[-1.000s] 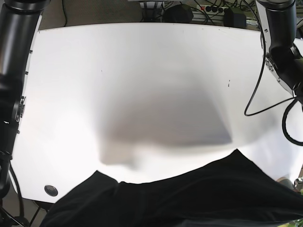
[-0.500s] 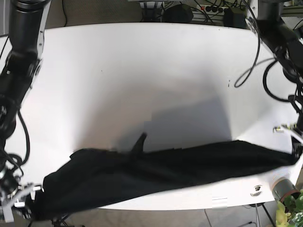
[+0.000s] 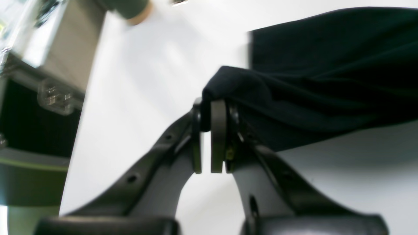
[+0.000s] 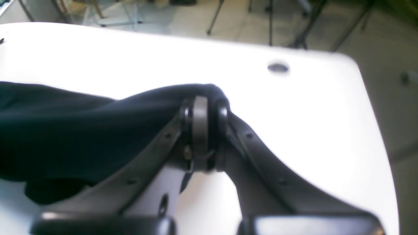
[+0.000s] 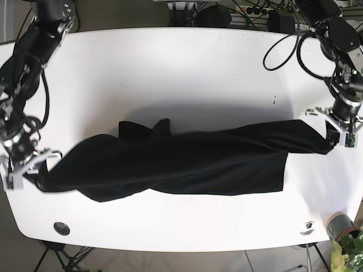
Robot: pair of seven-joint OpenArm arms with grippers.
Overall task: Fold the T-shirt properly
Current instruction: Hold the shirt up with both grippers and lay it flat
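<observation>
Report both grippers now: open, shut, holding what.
Left gripper: shut on the T-shirt, pinching one end.
Right gripper: shut on the T-shirt's other end.

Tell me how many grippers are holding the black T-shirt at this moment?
2. The left gripper pinches one end of the T-shirt, on the base view's right; the right gripper pinches the opposite end, on that view's left.
</observation>
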